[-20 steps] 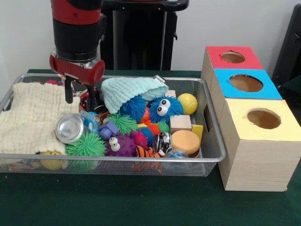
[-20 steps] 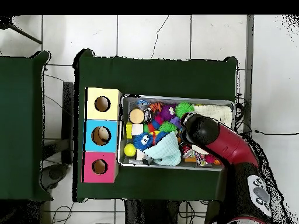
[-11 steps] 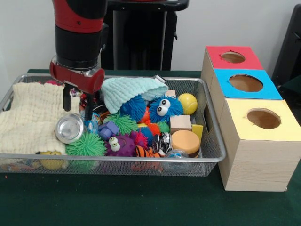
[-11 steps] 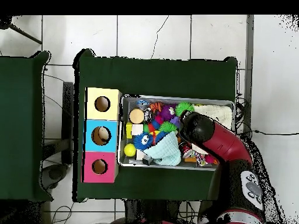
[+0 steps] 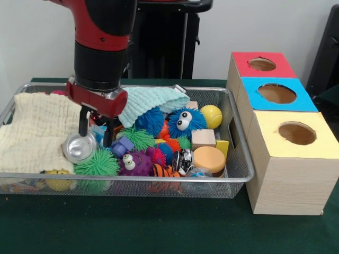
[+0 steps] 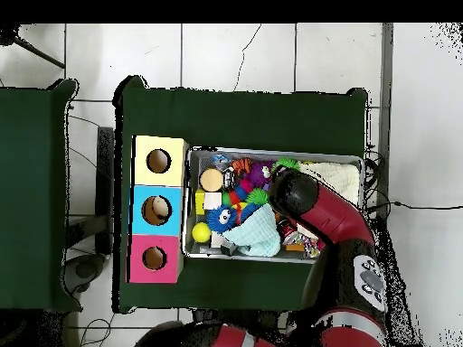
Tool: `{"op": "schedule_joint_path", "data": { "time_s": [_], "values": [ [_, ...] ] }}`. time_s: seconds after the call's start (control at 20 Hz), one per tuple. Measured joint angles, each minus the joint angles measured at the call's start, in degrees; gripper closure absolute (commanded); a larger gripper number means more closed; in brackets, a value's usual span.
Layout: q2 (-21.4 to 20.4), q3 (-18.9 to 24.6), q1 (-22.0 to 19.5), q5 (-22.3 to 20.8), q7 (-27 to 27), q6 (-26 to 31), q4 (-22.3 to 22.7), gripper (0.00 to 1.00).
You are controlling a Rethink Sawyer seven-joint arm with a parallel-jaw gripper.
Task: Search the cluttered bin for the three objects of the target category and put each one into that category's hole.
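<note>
The wire bin (image 5: 239,177) holds a jumble of toys. My gripper (image 5: 95,133) hangs open low in the bin's left half, with its fingertips just behind and to the right of a shiny metal can (image 5: 79,147). A clear blue item shows between the fingers; I cannot tell if they touch it. A green spiky ball (image 5: 97,164), a purple fuzzy toy (image 5: 136,163) and a blue fuzzy toy with eyes (image 5: 185,121) lie close by. Red (image 5: 262,64), blue (image 5: 277,93) and yellow (image 5: 296,133) holed boxes stand to the right. In the overhead view the arm (image 6: 312,212) hides the gripper.
A cream cloth (image 5: 32,129) covers the bin's left end, and a mint knitted cloth (image 5: 151,99) lies at the back. A yellow ball (image 5: 211,115), a wooden cube (image 5: 203,138) and a round wooden disc (image 5: 209,159) sit at the right end. From overhead, the boxes (image 6: 157,210) line the bin's left side.
The arm has shifted right and toward the bin's front while lowering. The open fingers have gone from beside the cream cloth to just behind the metal can.
</note>
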Motion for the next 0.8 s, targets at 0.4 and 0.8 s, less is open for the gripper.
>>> {"op": "schedule_joint_path", "data": {
  "time_s": [0.4, 0.8],
  "values": [
    [0.88, -1.36, 1.66, 2.54, 0.00, -0.04, -0.51, 0.00],
    [1.32, -2.46, 2.55, 3.86, 0.00, -0.04, -0.68, 0.00]
  ]
}}
